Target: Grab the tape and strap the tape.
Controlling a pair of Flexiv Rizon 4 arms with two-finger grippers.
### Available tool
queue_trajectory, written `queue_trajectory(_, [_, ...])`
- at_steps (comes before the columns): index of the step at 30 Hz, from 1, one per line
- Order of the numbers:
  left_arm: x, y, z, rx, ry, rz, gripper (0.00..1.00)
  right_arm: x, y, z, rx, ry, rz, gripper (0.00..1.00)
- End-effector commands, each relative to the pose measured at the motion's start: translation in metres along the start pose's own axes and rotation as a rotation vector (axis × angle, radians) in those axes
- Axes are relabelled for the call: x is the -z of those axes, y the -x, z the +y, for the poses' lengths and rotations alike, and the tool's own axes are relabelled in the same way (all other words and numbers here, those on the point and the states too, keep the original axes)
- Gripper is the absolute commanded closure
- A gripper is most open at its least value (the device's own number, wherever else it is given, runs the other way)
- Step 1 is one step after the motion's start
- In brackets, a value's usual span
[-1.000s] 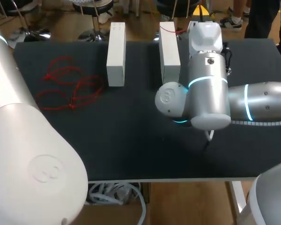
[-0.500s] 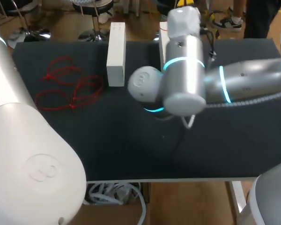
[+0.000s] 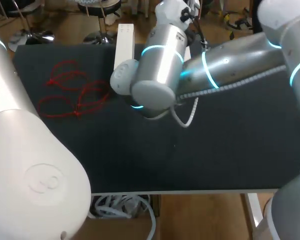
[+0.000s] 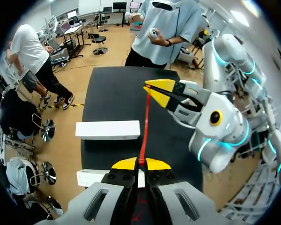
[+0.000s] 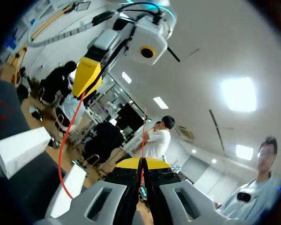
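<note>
Checking the left wrist view first: my left gripper [image 4: 140, 162] is clenched on one end of the red tape [image 4: 144, 126], with the yellow tips pressed together right on it. The tape runs straight ahead to my right gripper [image 4: 155, 90]. Its tips come to a point on the other end, so both grippers are grasping the same piece. The tape hangs in the air over the table [image 4: 112, 93], with the two white boxes [image 4: 107, 130] lying down below it.

The right wrist view backs that up. My right gripper [image 5: 141, 162] is clamped, with a thin bit of red poking out past the tips. My left gripper [image 5: 86, 75] sits ahead of it, and the tape [image 5: 65, 140] curves away from its yellow tip.

In the head view my right arm [image 3: 225, 60] comes in from the right edge and reaches past the middle to the far edge. It covers one of the white boxes [image 3: 124, 45], so only one shows. A pile of red loops [image 3: 72, 95] lies toward the far-left corner. My left arm [image 3: 25, 150] fills the near-left corner.

A second ago the right arm's wrist was over the right-middle of the table and both boxes were in plain sight. Since then it has swung left and out toward the far edge. The loops and boxes haven't budged, and the left arm has barely shifted.
</note>
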State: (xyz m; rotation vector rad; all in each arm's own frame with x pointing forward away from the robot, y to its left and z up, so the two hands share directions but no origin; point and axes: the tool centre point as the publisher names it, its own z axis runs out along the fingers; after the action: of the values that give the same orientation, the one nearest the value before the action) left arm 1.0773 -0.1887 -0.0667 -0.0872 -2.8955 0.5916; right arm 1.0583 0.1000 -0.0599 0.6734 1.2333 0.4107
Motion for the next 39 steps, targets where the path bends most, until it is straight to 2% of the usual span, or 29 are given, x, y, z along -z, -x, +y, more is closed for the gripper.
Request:
queue_trajectory(1, [0.001, 0.0, -0.001, 0.001, 0.005, 0.003, 1.0, -0.002, 0.001, 0.007, 0.332, 0.08, -0.007, 1.0])
queue_trajectory(7, [0.001, 0.0, -0.001, 0.001, 0.005, 0.003, 1.0, -0.003, 0.006, 0.009, 0.37, 0.118, 0.037, 1.0])
queue_trajectory(22, [0.001, 0.0, -0.001, 0.001, 0.005, 0.003, 1.0, -0.003, 0.006, 0.009, 0.37, 0.118, 0.037, 1.0])
queue_trajectory(24, [0.001, 0.0, -0.001, 0.001, 0.005, 0.003, 1.0, -0.003, 0.006, 0.018, 0.495, 0.099, 0.09, 1.0])
queue_trajectory(29, [0.001, 0.0, -0.001, 0.001, 0.005, 0.003, 1.0, -0.005, 0.002, 0.032, 0.724, 0.071, 0.155, 1.0])
queue_trajectory(34, [0.001, 0.0, -0.001, 0.001, 0.005, 0.003, 1.0, -0.006, 0.002, 0.036, 0.844, 0.097, 0.215, 1.0])
queue_trajectory(39, [0.001, 0.0, -0.001, 0.001, 0.005, 0.003, 1.0, -0.007, 0.008, 0.037, 0.893, 0.151, 0.265, 1.0])
